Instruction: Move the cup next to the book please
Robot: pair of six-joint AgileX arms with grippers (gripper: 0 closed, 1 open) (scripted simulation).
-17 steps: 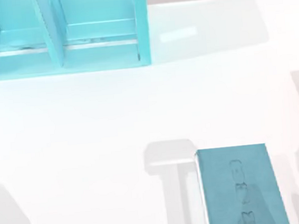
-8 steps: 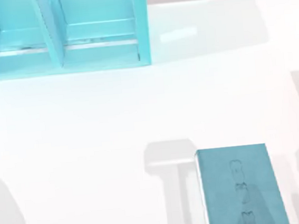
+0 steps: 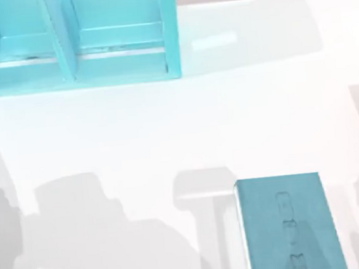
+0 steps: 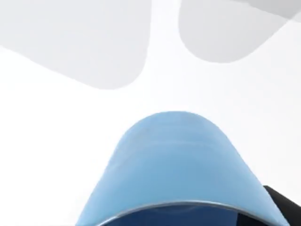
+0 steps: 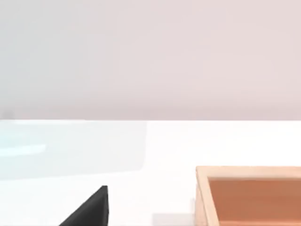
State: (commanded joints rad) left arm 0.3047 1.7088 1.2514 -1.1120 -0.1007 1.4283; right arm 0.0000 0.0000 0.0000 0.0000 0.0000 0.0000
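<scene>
The white table (image 3: 166,123) is bright and mostly bare, with a pale wall behind its far edge. In the top view a big bright-cyan shelf unit (image 3: 72,40) stands at the far left, and the flat rectangular teal-blue book (image 3: 289,226) with faint darker figures on its cover lies at the near side, a little right of the middle. Grey shadows of an arm fall on the near left part of the table. In the left wrist view the small round blue cup (image 4: 176,169), lighter blue toward its base, sits very close under the camera, with its thin rim at the near edge of the picture and a small dark part of my left gripper (image 4: 284,205) just beside it. I judge that the left gripper has the cup between its fingers, but the contact is hidden, so I cannot tell if the fingers are closed on it or not. The white surface behind the cup is bare, and I cannot say if the cup is lifted or stands on the table. In the right wrist view a dark fingertip of my right gripper (image 5: 89,209) shows near a light wooden box (image 5: 249,195) with an orange inside; this arm looks parked, and I cannot tell its fingers either. For the task, the cup is not yet beside the book; the carrying toward the book's side and the setting down are left.
</scene>
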